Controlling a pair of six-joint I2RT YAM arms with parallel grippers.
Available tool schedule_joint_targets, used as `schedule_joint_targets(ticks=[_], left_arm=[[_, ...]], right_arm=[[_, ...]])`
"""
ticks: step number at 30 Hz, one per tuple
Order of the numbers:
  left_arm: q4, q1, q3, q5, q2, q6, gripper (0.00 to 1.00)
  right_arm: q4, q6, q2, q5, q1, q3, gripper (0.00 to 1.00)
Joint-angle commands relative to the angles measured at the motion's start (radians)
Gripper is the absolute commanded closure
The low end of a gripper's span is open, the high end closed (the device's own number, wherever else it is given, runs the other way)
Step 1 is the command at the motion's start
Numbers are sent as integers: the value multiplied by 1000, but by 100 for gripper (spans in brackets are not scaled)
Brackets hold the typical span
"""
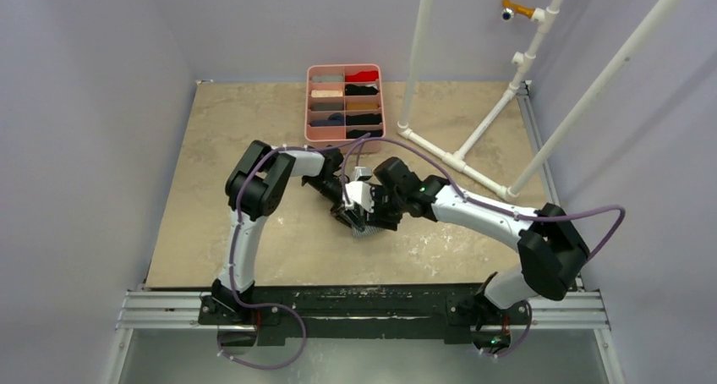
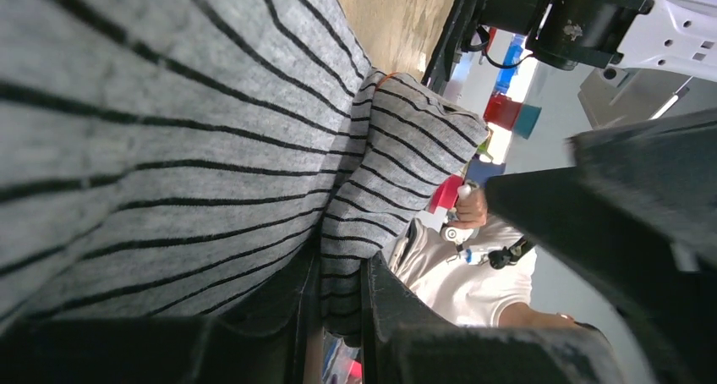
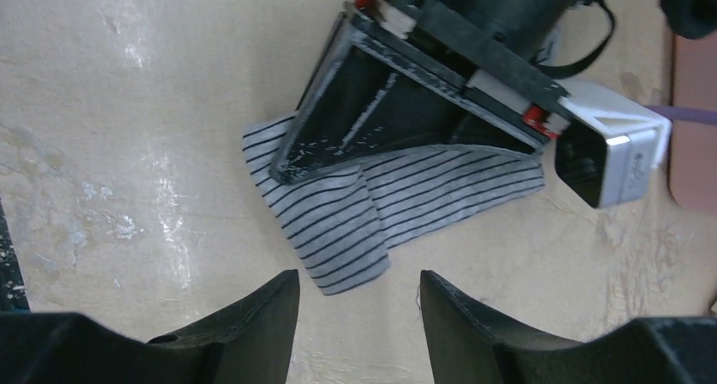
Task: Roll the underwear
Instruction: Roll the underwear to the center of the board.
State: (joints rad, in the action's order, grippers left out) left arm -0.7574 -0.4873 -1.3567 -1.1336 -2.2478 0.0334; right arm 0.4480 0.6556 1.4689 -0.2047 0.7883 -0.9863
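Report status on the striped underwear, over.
Left gripper shut on striped underwear, cloth folded over itself. Right gripper open, empty, hovering close. Pink tray far off, not in the way.

there are two robot arms, a left arm [image 1: 245,249] and a right arm [image 1: 482,208], and two grippers, the left gripper [image 3: 292,166] and the right gripper [image 3: 359,291], each with two fingers [image 3: 254,316]. one piece of underwear [image 3: 342,219], grey with thin dark stripes, shows on the one table [image 1: 211,147], and one pink tray [image 1: 308,105] stands there with ten compartments, two across and five deep, all but one holding one rolled cloth as far as can be told. beyond these there are one white pipe frame [image 1: 418,63], one orange fitting [image 1: 517,9] and, in the left wrist view, one person in a white shirt [image 2: 473,287].
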Motion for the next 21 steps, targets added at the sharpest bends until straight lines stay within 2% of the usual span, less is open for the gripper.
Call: schedule_joint_targets(ticks=[1,8,21], left_arm=[[-9,14,-8,124,-60,-15,100],[-27,14,-20,115,-75,-21,100],[-43,14,-24,106,-82,-30,100]], right_arm=[[-33,74,33,128,78,21,46],[-81,125,108,201,155,48,46],[-156,174,177,254,170,64,48]])
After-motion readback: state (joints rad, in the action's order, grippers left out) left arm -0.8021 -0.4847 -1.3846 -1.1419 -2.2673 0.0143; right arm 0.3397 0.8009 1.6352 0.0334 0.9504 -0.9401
